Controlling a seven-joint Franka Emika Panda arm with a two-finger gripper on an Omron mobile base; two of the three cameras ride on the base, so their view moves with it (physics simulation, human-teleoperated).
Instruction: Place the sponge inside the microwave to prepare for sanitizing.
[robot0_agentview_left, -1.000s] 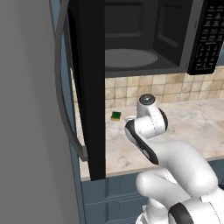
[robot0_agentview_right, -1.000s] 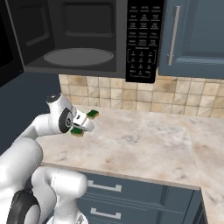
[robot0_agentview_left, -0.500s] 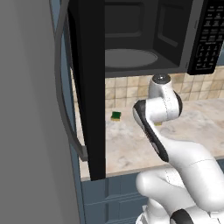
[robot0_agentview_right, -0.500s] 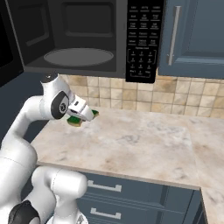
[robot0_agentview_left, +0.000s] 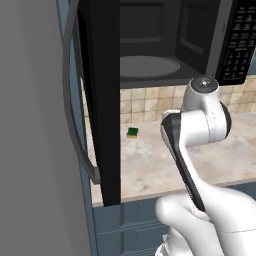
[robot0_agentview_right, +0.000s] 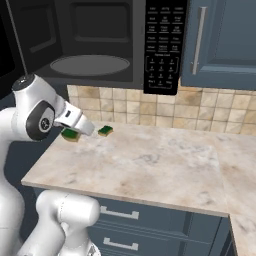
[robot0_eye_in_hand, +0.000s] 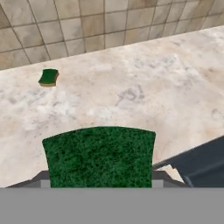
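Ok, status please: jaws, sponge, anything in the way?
Jaws shut on sponge, off the counter. Microwave door open, sponge not yet inside. Smaller sponge lies on counter, aside.

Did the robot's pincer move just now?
Yes. The pincer, shut on the sponge, went left and a little up, away from the smaller sponge on the counter and closer under the open microwave.

Arm: the white arm rises from the lower right of the left base view and the lower left of the right base view, bent at a dark joint.
Wrist: it tips forward and down, toward the middle left of the right base view.
Gripper (robot0_agentview_right: 86, 129): its jaws are closed on the sponge (robot0_eye_in_hand: 99, 156), low in the hand view.
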